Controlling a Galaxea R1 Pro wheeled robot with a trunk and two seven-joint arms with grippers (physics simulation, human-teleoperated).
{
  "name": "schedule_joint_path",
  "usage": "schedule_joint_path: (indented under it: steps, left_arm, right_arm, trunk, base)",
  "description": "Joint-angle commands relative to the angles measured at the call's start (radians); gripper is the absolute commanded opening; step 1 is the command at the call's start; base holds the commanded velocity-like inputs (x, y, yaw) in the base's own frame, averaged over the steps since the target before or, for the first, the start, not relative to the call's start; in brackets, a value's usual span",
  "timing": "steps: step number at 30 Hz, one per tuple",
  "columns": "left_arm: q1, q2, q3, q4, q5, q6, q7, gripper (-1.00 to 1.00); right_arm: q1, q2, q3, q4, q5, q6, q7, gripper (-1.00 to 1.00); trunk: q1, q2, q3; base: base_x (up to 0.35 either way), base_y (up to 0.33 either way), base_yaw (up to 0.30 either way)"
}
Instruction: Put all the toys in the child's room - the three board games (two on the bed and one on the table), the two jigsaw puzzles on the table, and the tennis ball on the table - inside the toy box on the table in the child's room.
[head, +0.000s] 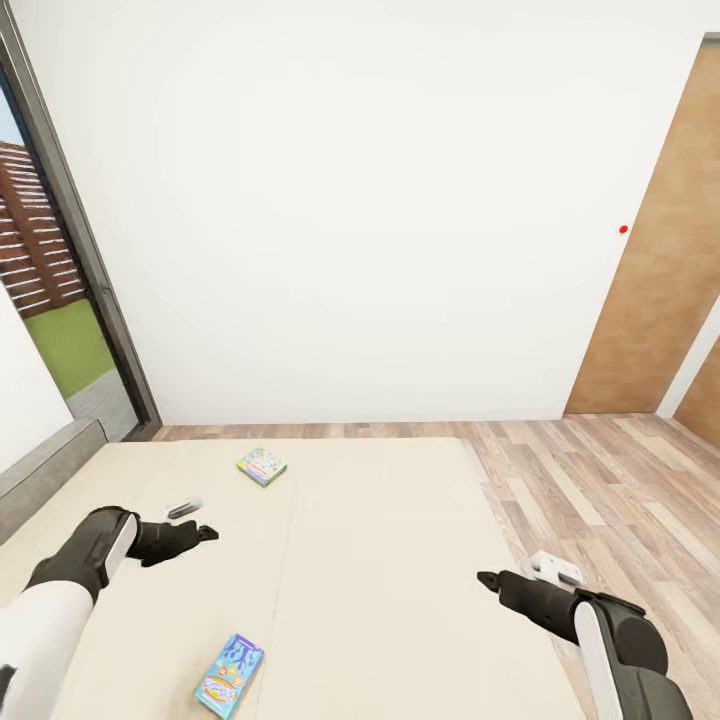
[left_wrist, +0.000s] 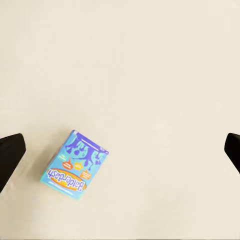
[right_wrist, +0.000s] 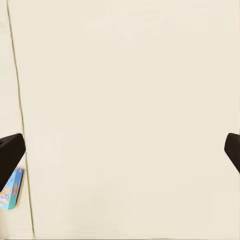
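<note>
Across the lower half of the head view, a wide cream bed (head: 380, 560) of two pads, with a seam down the middle, white wall behind, wood-plank floor (head: 610, 480) and a brown door (head: 660, 280) to the right, a window (head: 50, 300) to the left. Above the left pad, left gripper (head: 195, 520) with jaws wide apart, holding nothing. Over the right pad, right gripper (head: 487, 578) likewise spread and empty. Near the front edge, left of the seam, blue board game (head: 230, 675) lying flat. Farther back, near the far edge, pale green board game (head: 262, 466), well apart from the blue one.
</note>
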Motion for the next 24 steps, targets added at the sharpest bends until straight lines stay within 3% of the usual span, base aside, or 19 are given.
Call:
schedule_joint_path:
  steps: [1,4,9,24]
  left_arm:
    - [-0.02,-0.008,0.004,0.03,-0.004,-0.015,0.033,1.0]
    - [-0.065,-0.037,0.003,0.103,-0.004,-0.073,0.159,1.0]
    - [-0.09,-0.072,0.001,0.151,-0.003,-0.155,0.267,1.0]
    - [-0.096,-0.092,-0.002,0.214,-0.004,-0.256,0.297,1.0]
  right_arm:
    - [-0.002,0.001,-0.002,-0.002,-0.006,0.011,0.009,1.0]
    - [-0.005,-0.001,-0.005,-0.005,-0.007,0.023,0.052,1.0]
    - [-0.005,-0.013,-0.026,-0.007,-0.007,0.023,0.113,1.0]
    - [-0.005,-0.029,-0.047,-0.013,-0.012,0.023,0.167,1.0]
  trunk:
    - [0.001,-0.003,-0.003]
    - [0.001,-0.003,-0.003]
    - [0.001,-0.003,-0.006]
    - [0.001,-0.003,-0.025]
  base:
    - [0.0,0.0,0.0]
    - [0.0,0.0,0.0]
    - [0.0,0.0,0.0]
    - [0.0,0.0,0.0]
